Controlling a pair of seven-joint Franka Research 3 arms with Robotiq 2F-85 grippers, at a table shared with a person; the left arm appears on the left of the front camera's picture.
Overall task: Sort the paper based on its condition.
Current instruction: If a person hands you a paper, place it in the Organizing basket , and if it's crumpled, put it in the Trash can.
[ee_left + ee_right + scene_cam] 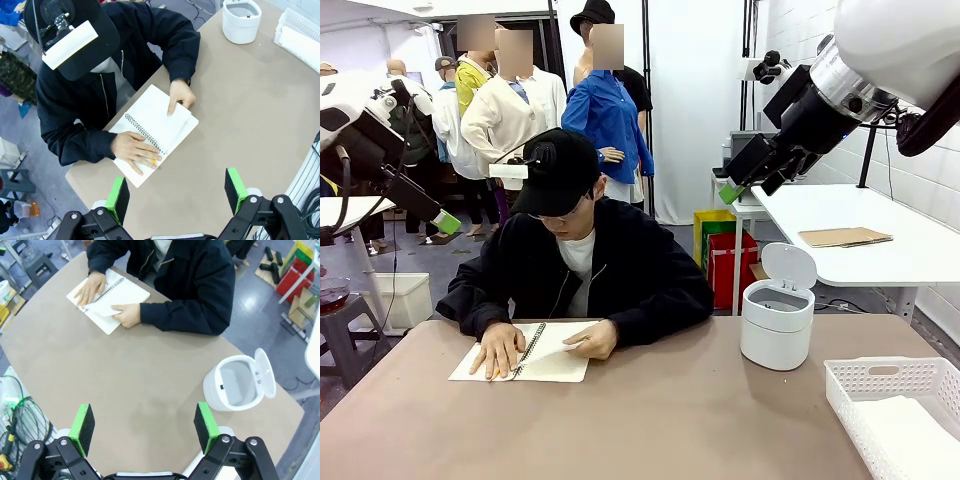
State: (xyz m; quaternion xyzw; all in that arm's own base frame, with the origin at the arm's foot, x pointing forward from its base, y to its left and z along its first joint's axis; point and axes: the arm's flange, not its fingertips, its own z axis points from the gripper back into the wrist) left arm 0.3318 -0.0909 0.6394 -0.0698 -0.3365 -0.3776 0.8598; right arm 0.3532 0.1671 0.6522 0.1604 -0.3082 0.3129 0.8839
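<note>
Paper (175, 125) lies on the notebook (145, 131) under the person's hand (181, 96), far-left on the table (240, 110); left claw (176, 192) spread, nearer; right claw (144, 426) spread, well apart.

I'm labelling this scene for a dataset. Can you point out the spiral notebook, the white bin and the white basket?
spiral notebook (555, 365), front view, on its bare right-hand page.
white bin (775, 340), front view, on its side wall.
white basket (920, 380), front view, on its far wall.

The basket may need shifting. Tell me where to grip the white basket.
Pinch the white basket by its thin upright wall at the handle slot, right gripper coming straight down, one finger inside, one outside: probably too wide to span, rim exposed.
</note>
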